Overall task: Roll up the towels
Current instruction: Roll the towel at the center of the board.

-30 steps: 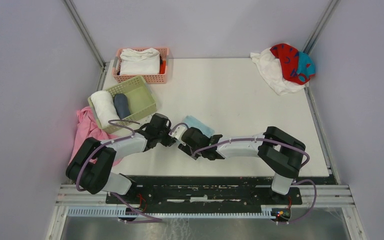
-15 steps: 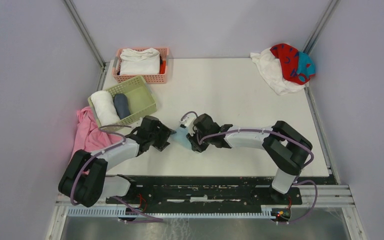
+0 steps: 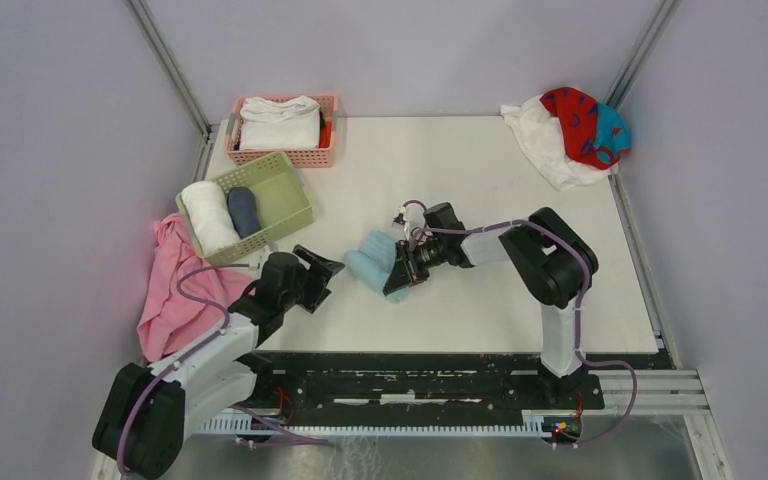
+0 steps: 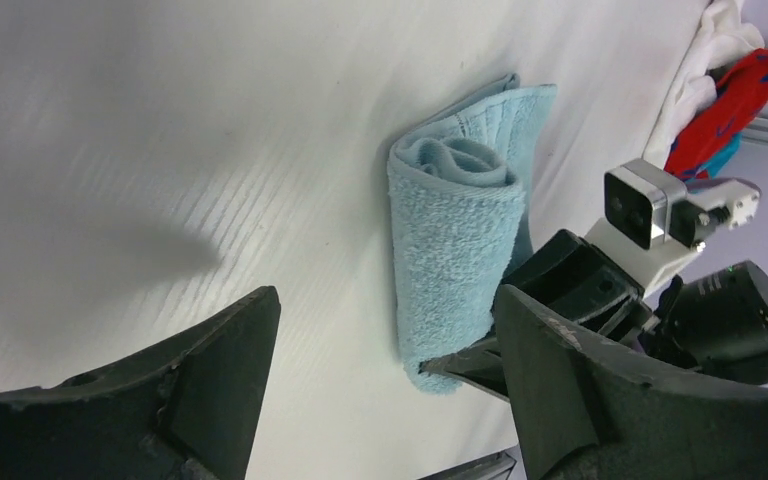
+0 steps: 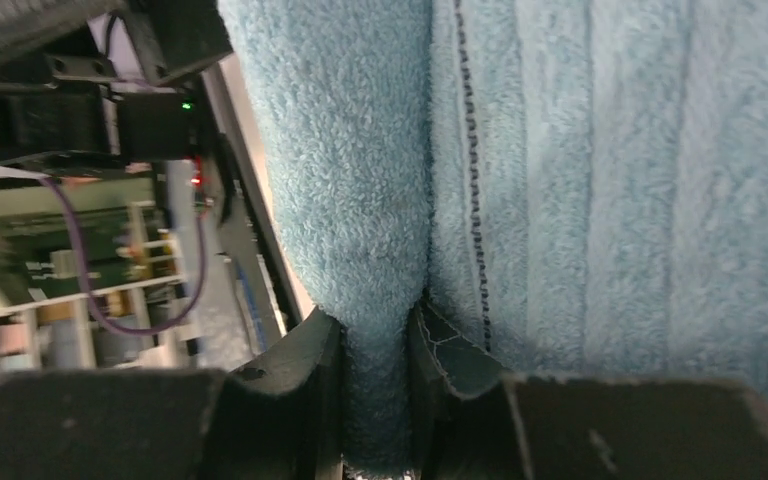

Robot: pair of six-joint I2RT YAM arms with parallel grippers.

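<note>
While the right gripper (image 5: 375, 375) pinches a fold of the rolled light blue towel (image 3: 368, 262) between nearly closed fingers, that towel lies on the white table (image 3: 480, 190) near its front middle. Just to its left, the left gripper (image 3: 320, 280) stands spread wide and empty, not touching it. A white towel (image 3: 545, 145) and a red towel (image 3: 572, 118) lie heaped at the far right corner.

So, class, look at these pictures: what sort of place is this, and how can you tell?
Probably a robotics lab test cell: a left arm and right arm are mounted at a white table boxed in by plain grey panels, with rolled cloths staged in a green basket.
</note>
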